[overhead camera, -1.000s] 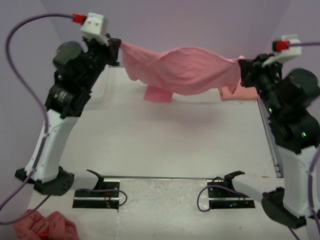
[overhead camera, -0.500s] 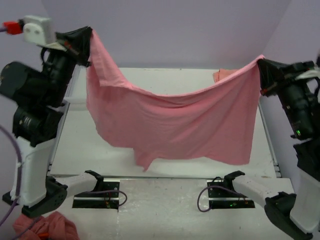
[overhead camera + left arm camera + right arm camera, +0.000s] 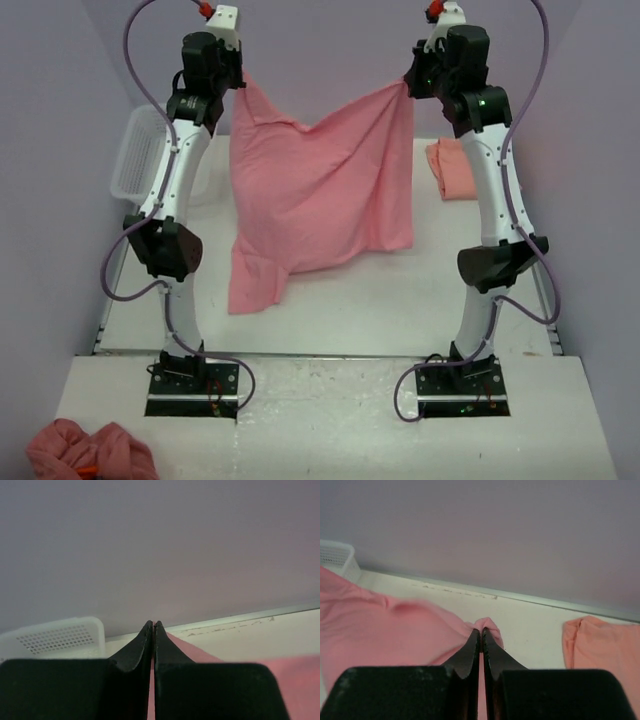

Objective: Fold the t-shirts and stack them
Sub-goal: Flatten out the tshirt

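Note:
A rose-pink t-shirt (image 3: 315, 195) hangs in the air, stretched between both raised arms, its lower corner trailing to the table at the left. My left gripper (image 3: 240, 82) is shut on its upper left corner; pink cloth (image 3: 200, 655) shows beside the closed left gripper (image 3: 153, 625). My right gripper (image 3: 405, 85) is shut on the upper right corner, with a bunch of the pink shirt (image 3: 395, 630) pinched at the right gripper's tips (image 3: 481, 631). The paler salmon-orange t-shirt (image 3: 455, 170) lies folded at the back right of the table, seen as the orange shirt (image 3: 605, 645) in the right wrist view.
A white perforated basket (image 3: 140, 150) stands at the back left, the same basket (image 3: 55, 637) in the left wrist view. A crumpled pink cloth (image 3: 90, 452) lies at the near left corner, in front of the arm bases. Purple walls close in the back and sides.
Both arms have swung upright and drawn closer together, lowering the pink shirt from a wide sag into a tall hanging sheet. Both grips held throughout.

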Controlling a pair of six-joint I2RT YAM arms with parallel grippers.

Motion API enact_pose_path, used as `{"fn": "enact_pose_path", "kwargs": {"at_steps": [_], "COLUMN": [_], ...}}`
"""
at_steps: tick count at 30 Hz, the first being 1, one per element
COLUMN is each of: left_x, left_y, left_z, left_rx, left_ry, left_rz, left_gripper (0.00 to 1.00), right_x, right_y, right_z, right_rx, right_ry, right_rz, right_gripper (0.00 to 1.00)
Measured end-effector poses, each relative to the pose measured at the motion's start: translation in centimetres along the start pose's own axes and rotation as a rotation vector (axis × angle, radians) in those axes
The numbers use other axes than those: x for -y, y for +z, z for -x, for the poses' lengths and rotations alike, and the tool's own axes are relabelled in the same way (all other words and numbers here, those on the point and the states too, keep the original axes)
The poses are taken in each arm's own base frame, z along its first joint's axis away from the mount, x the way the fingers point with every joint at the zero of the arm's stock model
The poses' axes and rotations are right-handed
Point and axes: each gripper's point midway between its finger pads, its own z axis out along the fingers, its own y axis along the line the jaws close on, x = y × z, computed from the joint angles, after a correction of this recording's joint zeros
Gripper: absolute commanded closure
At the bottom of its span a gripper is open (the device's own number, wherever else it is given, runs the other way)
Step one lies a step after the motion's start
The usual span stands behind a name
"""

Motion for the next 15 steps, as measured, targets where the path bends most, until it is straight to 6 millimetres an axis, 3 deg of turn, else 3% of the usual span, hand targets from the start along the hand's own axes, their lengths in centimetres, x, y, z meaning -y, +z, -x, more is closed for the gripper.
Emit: {"fn": "enact_pose_path", "kwargs": {"at_steps": [3,6,11,13,15], "left_x": [-1.4,-1.5,-0.6,-0.3,0.1], "left_y": [0.3,-1.7,-8.9,-11.8,-13.6], "left_z": [0.0,3.1,11.4,13.9,14.9], "left_rx": [0.005,0.075,0.253,0.316,0.349], "left_ry": [-0.003,-0.003,0.003,0.006,0.010], "left_rz": [0.006,-0.004,-0.048,-0.065,-0.088], "left_gripper": [1.00,1.00,1.00,1.00,1.00], "right_x": [0.7,0.6,0.4,0.4,0.6], "right_y": [0.1,-1.6,-6.8,-8.5,-8.8], "right_z": [-0.5,1.2,4.7,5.0,3.5], "right_rx": [-0.016,0.024,0.115,0.124,0.088], "right_ry": [0.000,-0.013,-0.025,-0.022,-0.010], "right_rz": [-0.010,-0.007,-0.005,-0.008,-0.012], "right_gripper": [1.00,1.00,1.00,1.00,1.00]}}
